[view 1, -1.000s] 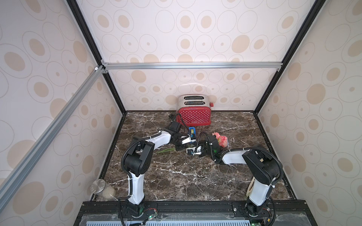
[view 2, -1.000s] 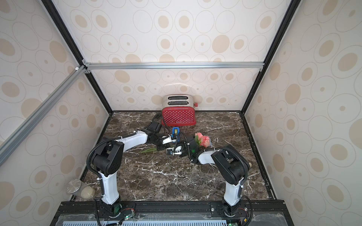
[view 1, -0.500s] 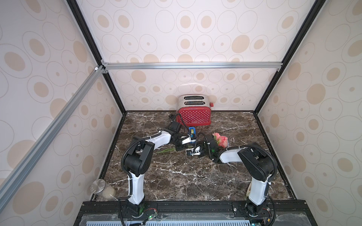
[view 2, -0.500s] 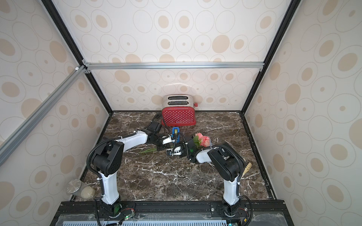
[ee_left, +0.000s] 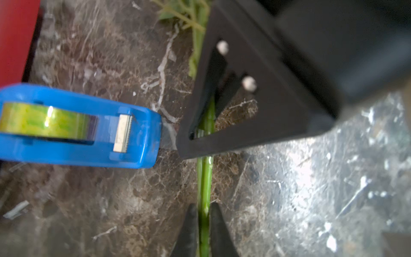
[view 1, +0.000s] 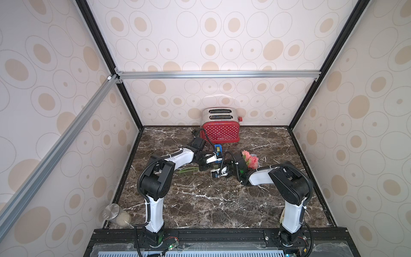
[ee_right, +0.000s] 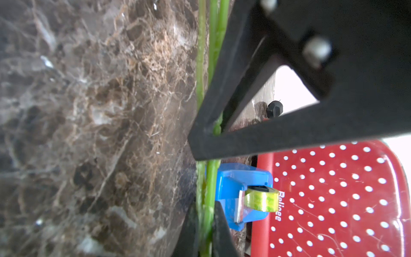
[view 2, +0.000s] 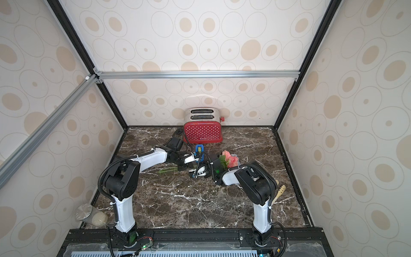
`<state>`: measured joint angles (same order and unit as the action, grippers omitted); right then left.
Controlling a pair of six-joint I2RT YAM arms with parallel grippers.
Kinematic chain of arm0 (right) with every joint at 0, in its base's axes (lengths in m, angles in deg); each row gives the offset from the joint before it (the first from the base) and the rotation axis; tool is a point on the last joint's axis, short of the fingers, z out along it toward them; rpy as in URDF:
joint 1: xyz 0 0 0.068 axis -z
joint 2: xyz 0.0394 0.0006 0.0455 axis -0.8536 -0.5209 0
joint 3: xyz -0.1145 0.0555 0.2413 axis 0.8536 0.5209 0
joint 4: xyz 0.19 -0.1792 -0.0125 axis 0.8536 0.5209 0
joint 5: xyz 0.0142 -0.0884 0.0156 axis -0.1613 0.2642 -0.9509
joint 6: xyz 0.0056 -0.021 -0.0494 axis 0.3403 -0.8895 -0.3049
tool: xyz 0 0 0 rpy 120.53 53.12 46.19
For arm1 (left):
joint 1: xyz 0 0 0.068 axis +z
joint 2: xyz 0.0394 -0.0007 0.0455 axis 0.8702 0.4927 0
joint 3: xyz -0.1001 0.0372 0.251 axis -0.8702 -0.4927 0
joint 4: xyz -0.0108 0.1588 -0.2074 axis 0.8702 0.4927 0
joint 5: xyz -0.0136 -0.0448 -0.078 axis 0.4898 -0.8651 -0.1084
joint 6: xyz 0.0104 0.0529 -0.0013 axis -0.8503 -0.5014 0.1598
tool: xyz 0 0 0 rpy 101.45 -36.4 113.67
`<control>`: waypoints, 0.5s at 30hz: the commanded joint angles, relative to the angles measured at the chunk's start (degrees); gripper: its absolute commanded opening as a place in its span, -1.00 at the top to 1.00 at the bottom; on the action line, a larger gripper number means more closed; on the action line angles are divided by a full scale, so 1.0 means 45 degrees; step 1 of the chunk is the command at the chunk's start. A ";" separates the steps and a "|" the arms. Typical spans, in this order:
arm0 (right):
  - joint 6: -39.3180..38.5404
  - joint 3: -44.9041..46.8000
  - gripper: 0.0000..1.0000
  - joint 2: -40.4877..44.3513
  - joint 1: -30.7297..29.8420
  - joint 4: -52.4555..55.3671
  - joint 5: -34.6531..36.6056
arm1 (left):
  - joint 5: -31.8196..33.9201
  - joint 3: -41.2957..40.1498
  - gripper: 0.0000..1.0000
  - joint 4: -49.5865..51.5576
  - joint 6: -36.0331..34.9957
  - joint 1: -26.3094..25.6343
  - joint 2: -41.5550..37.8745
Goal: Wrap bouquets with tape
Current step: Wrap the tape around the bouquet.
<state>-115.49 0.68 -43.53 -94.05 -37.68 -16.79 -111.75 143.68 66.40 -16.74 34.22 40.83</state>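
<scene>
The bouquet lies on the marble top, pink blooms (view 1: 251, 161) (view 2: 229, 160) to the right and thin green stems (view 1: 186, 170) (view 2: 166, 170) running left. My left gripper (view 1: 203, 167) (ee_left: 203, 213) is shut on the stems (ee_left: 204, 178). Just beside it toward the blooms, my right gripper (view 1: 213, 174) (ee_right: 205, 211) is shut on the same stems (ee_right: 210, 178). Each wrist view shows the other gripper's black triangular finger over the stems. The blue tape dispenser (view 1: 218, 150) (ee_left: 89, 126) (ee_right: 235, 191) holds its yellowish roll (ee_left: 44, 121) right behind the stems.
A red polka-dot toaster (view 1: 220, 131) (view 2: 202, 132) stands at the back wall, close behind the dispenser. A jar (view 1: 116, 215) lies at the front left corner. A pale utensil (view 2: 279, 193) lies by the right arm. Walls enclose three sides.
My right gripper has shut on the stems, and the right arm's elbow has swung slightly left. The left arm and the bouquet have hardly moved.
</scene>
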 commanded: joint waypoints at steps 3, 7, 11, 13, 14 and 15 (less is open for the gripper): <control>-0.1007 0.0321 1.00 0.0351 0.0002 -0.0779 -0.0085 | 0.0034 0.0935 0.22 0.1026 -0.0444 0.0162 -0.0306; -0.1616 0.0395 1.00 0.0346 -0.0015 -0.1217 0.0028 | 0.0100 0.1845 0.02 0.1534 -0.0693 0.0342 0.0111; -0.1908 0.0433 1.00 0.0403 -0.0070 -0.1493 0.0072 | 0.0461 0.3466 0.06 0.3516 -0.1349 0.0368 0.1304; -0.2116 0.0452 1.00 0.0391 -0.0129 -0.1672 0.0131 | 0.0551 0.3803 0.08 0.4287 -0.1686 0.0397 0.1631; -0.2155 0.0481 1.00 0.0391 -0.0123 -0.1720 0.0131 | 0.0582 0.3749 0.08 0.4304 -0.1723 0.0434 0.1654; -0.2232 0.0497 1.00 0.0408 -0.0130 -0.1704 0.0156 | 0.0550 0.3658 0.07 0.4276 -0.1770 0.0481 0.1644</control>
<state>-122.86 2.19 -43.46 -94.27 -42.67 -16.04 -109.72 159.51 78.05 -20.92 35.82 46.71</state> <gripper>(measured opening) 0.088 0.463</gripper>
